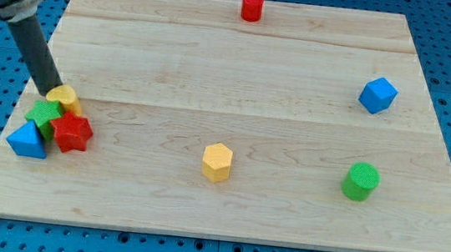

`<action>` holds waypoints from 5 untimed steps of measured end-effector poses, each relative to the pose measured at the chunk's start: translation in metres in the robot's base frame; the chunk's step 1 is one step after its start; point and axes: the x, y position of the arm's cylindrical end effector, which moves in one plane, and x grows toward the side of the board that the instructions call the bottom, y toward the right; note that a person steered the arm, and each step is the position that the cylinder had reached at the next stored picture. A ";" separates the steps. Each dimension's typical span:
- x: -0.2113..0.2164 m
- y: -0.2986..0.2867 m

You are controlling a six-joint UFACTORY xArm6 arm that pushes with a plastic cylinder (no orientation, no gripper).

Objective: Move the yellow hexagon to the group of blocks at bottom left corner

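The yellow hexagon stands alone on the wooden board, below its middle. The group at the view's bottom left holds a yellow block, a green star, a red star and a blue triangle, all packed together. My tip rests at the left edge of the board, touching the top left of the yellow block in that group. It is far to the left of the yellow hexagon.
A red cylinder stands at the top edge of the board. A blue cube is at the right. A green cylinder is at the lower right. Blue pegboard surrounds the board.
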 end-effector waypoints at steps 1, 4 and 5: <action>-0.023 0.025; 0.011 0.157; 0.029 0.246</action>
